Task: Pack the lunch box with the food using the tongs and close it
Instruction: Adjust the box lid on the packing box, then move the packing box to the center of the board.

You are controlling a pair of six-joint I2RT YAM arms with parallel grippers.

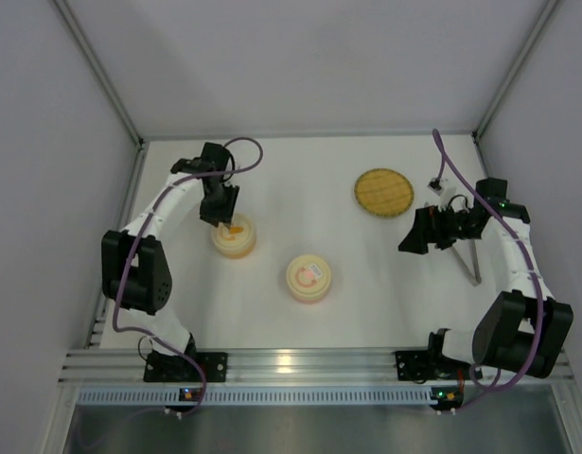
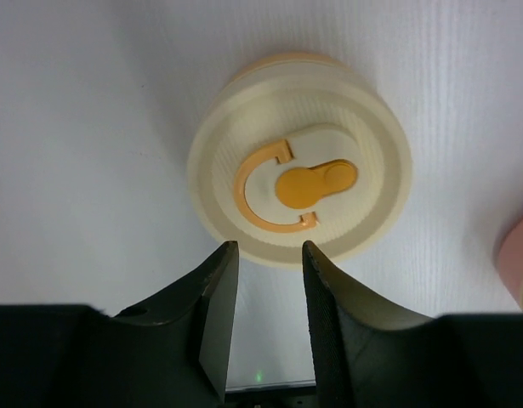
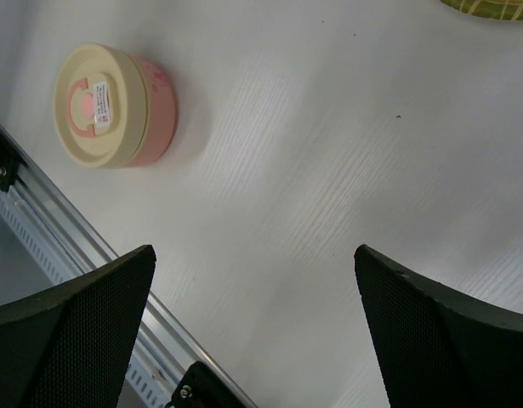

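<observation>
A cream-lidded lunch box with an orange latch [image 2: 299, 191] [image 1: 234, 236] sits left of centre on the table. My left gripper [image 2: 265, 255] [image 1: 223, 217] hovers just behind its rim, jaws partly open with nothing between them. A second lunch box, pink with a cream lid [image 1: 308, 277] [image 3: 116, 106], stands near the middle; its edge also shows as a pink box [image 2: 520, 270]. The slim silver tongs [image 1: 468, 261] lie on the table under my right arm. My right gripper [image 3: 252, 255] [image 1: 406, 241] hangs wide open over bare table, empty. No food shows in any view.
A round yellow woven plate [image 1: 383, 192] [image 3: 491, 7] lies at the back right. The aluminium rail [image 1: 309, 364] runs along the near edge, and grey walls [image 1: 44, 142] close in the sides and back.
</observation>
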